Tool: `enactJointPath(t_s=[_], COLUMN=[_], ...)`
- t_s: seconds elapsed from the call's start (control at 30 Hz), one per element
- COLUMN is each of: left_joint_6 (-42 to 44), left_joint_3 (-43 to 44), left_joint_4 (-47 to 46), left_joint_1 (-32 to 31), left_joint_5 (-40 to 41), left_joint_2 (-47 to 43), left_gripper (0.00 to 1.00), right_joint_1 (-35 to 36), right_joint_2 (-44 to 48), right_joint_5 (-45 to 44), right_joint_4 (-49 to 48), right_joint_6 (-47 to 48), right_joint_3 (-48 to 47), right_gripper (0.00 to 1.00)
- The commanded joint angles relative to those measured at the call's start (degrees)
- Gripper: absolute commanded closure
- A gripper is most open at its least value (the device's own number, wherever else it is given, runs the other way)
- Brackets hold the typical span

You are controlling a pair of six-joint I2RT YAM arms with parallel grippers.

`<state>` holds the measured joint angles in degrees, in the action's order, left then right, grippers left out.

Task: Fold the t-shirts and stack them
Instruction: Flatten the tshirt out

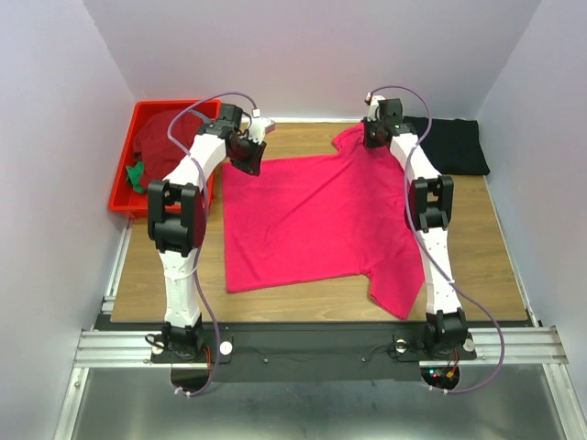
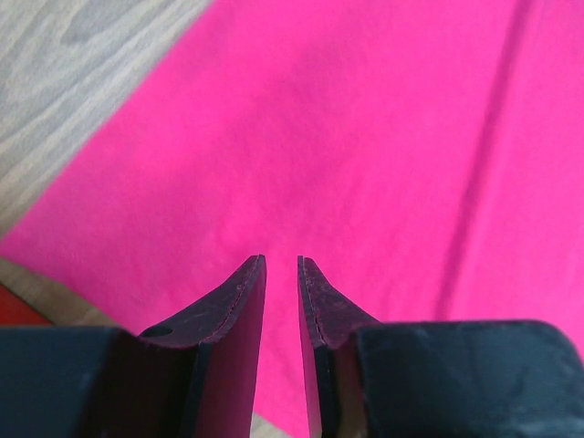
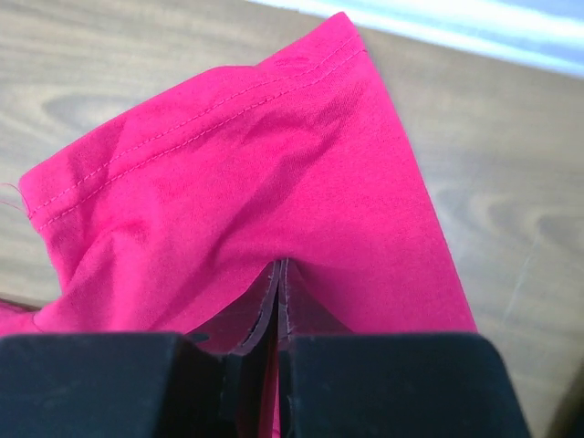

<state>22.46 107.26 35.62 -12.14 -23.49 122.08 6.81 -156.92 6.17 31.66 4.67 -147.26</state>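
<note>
This is a robotics lab test cell: a left arm (image 1: 179, 229) and a right arm (image 1: 431, 234), white with black joints, are bolted by an aluminium rail (image 1: 110, 348) at the edge of a wooden table (image 1: 500, 257), with a loose cable (image 1: 229, 93) looping over them. Plain white walls (image 1: 312, 55) box the table in on three sides. A red plastic bin (image 1: 124, 179) sits at its far left corner.

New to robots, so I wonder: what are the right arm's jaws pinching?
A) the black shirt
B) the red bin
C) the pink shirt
C: the right wrist view shows the jaws shut on a fold of the pink shirt.
</note>
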Motion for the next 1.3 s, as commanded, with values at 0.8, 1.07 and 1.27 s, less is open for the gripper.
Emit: enactJointPath(t_s=[0.8,1.07,1.27], left_joint_6=[17.53,17.1,16.74], left_joint_3=[-30.08,-36.5,-39.58], left_joint_4=[1.48,-1.07,-3.18], left_joint_1=[-0.34,-0.43,-0.43], left_joint_5=[1.86,5.11,7.75], left_joint_2=[-21.44,-23.82,-22.33], left_gripper=[0.69,0.7,0.7], right_joint_1=[-10.14,-15.33,-16.12], right_joint_2=[52.42,52.25,51.28], right_joint_5=[8.68,7.36,7.19], right_joint_4=[8.41,11.14,11.23], right_joint_6=[9.04,9.83,10.98], right_joint_3=[50.57,60.76,66.57], right_gripper=[0.3,0.55,0.57])
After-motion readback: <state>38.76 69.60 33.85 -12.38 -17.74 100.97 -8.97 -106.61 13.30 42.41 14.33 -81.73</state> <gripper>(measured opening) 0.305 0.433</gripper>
